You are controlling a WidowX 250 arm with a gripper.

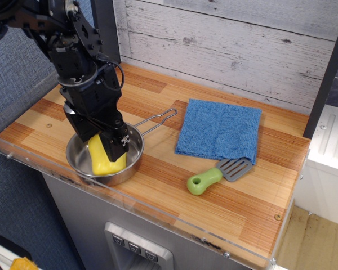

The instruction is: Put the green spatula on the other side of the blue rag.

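Note:
The green spatula (217,175) lies flat on the wooden counter just in front of the blue rag (219,129). Its lime handle points front-left and its grey slotted blade touches the rag's front right corner. The rag lies flat at the middle right with a fold line down its middle. My gripper (97,136) hangs at the left over the steel pan (134,152), far from the spatula. Its fingers (117,143) stand apart above a yellow pepper (104,160) in the pan and hold nothing.
The pan's wire handle (158,121) points back-right toward the rag. A clear acrylic lip (158,216) runs along the counter's front edge. A plank wall (225,45) stands behind, with a dark post (327,73) at the right.

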